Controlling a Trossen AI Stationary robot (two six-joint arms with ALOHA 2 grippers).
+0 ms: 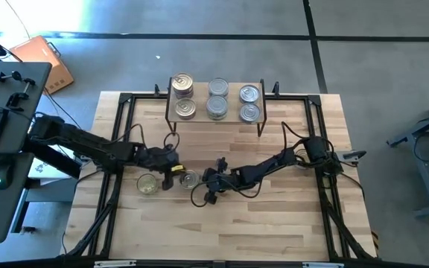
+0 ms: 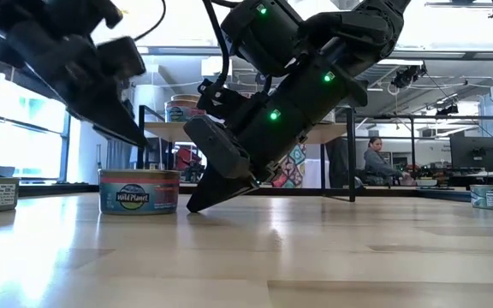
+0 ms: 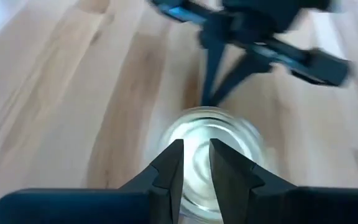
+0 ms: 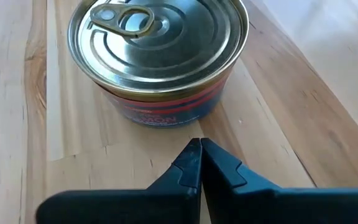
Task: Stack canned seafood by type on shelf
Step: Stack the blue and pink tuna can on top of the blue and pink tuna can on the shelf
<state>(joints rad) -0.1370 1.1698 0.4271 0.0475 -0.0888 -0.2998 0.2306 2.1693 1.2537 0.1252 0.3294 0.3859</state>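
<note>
Just beyond right tool (image 4: 199, 163), tin (image 4: 157, 59)

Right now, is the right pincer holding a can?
No. In the right wrist view the right pincer is shut on nothing, its tips just short of the can on the table.

A silver-lidded can (image 4: 157, 59) with a red and blue label sits on light wood table (image 4: 303, 112).

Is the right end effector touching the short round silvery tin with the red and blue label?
Apart. The right wrist view shows bare wood between the shut right end effector and the tin.
</note>
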